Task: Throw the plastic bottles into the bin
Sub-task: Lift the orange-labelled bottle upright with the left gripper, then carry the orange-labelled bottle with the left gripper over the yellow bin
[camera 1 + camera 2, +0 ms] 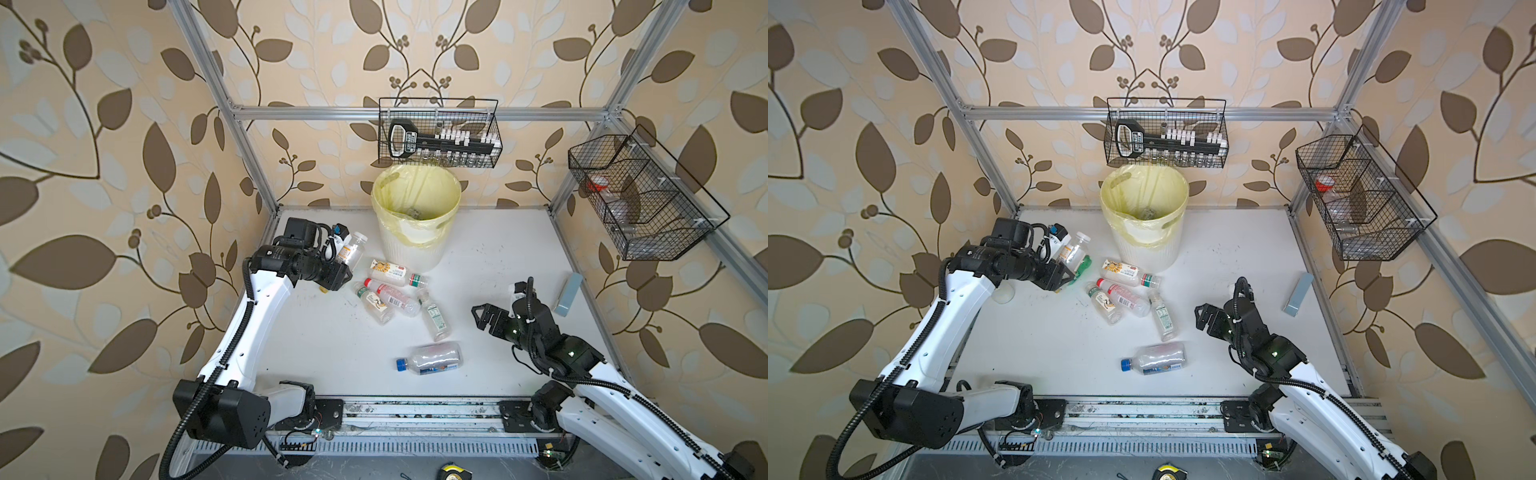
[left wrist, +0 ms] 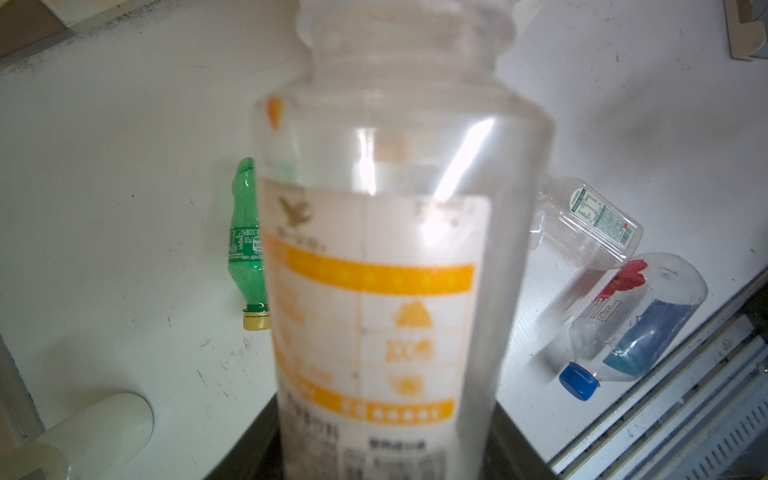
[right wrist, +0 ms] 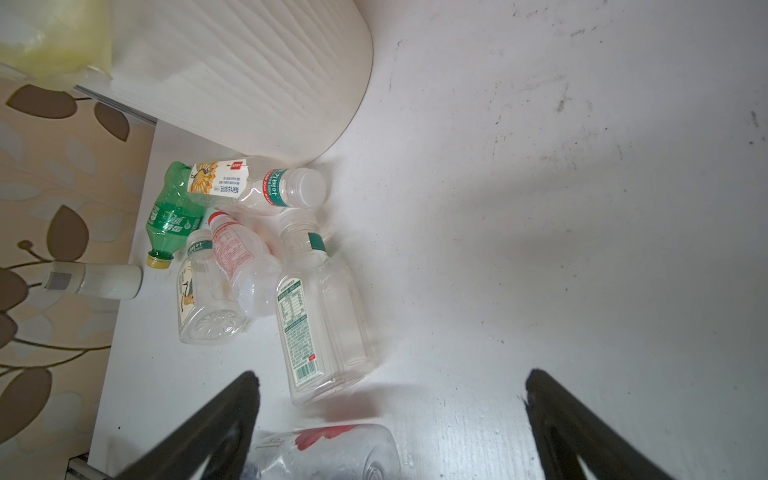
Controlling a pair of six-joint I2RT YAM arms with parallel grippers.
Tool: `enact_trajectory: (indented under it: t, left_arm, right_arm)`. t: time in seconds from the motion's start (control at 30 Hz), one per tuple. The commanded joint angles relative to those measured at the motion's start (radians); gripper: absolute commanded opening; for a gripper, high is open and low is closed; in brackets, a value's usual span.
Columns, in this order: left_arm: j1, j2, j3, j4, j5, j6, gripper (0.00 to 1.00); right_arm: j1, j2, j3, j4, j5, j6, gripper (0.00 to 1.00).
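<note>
Right gripper jaws wide apart. Clear green-labelled bottle lying just ahead of it; further bottles and bin beyond.

Bin at back of table, bottle cluster just before it, lone bottle nearer front.
</note>
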Motion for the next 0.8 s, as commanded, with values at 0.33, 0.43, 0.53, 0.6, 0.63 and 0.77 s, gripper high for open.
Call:
enact_trajectory:
  t: [0.33, 0.43, 0.53, 0.6, 0.63, 0.77]
  left_arm:
    - [0.116, -0.069, -0.026, -0.043, 0.106, 0.018, 0.25]
    - [0.116, -0.056, 0.003, -0.047, 0.133, 0.013, 0.25]
    - [0.116, -0.024, 0.067, -0.061, 0.158, 0.007, 0.25]
    - [0.115, 0.005, 0.118, -0.046, 0.168, -0.02, 0.24]
    - [0.116, 0.023, 0.146, -0.038, 0.176, -0.035, 0.24]
    - [0.101, 0.141, 0.367, -0.05, 0.224, -0.09, 0.24]
  right_arm:
    - [-0.003, -0.002, -0.016, 0.018, -0.018, 0.002, 1.0]
    - [-0.003, -0.002, -0.011, 0.018, -0.016, -0.001, 1.0]
    - [-0.004, 0.002, -0.011, 0.015, -0.017, -0.004, 1.0]
    - [-0.004, 0.0, -0.012, 0.012, -0.018, -0.002, 1.0]
    - [-0.003, -0.002, -0.012, 0.011, -0.017, -0.001, 1.0]
    - [-0.005, -0.008, -0.01, 0.012, -0.014, 0.001, 1.0]
